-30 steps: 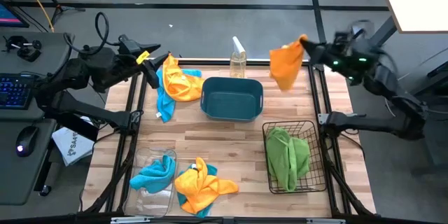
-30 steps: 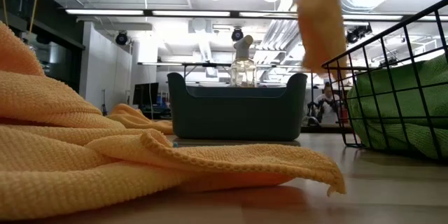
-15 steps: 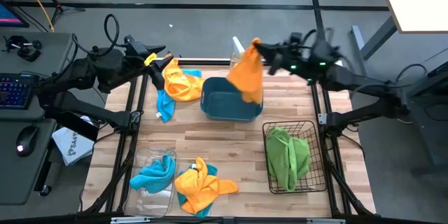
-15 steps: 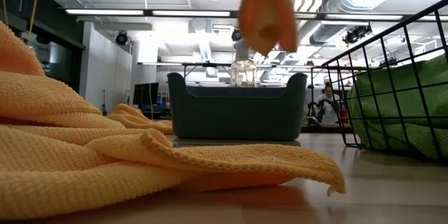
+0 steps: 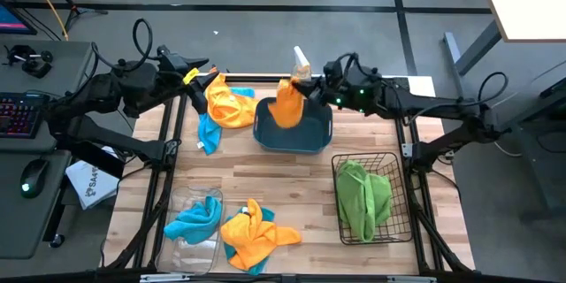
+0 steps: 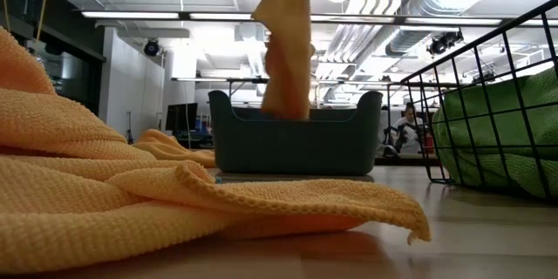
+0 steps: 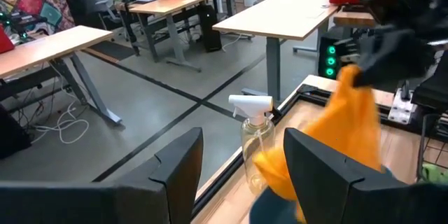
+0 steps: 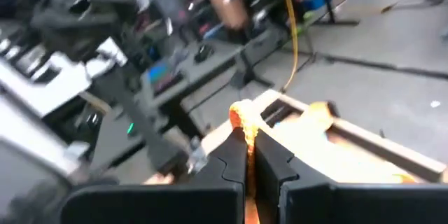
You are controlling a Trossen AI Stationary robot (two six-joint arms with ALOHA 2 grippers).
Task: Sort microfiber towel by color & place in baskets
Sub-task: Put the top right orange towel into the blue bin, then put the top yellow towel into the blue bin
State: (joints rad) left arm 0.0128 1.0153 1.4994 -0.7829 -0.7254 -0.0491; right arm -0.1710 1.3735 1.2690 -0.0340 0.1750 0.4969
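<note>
My right gripper is shut on an orange towel above the dark teal tub. In the low view the orange towel hangs straight down and its lower end dips behind the rim of the tub. My left gripper waits open, off the table, over an orange and blue towel pile at the far left. The black wire basket holds a green towel. The clear bin holds a blue towel. My right gripper pinches the orange towel by a bunched top edge between its two fingers, reaching in roughly level from the table's right. The towel hangs slack below the fingers, with its lower end inside the teal tub.
A clear spray bottle stands at the far edge just behind the tub, close to my right gripper. Another orange and blue towel pile lies at the near edge, filling the low view's foreground. Bare wood shows mid-table.
My right gripper has carried the orange towel from above the far right corner toward the table's left, over the teal tub, and has come down. The towel, hanging clear in the air before, now has its lower end inside the tub.
</note>
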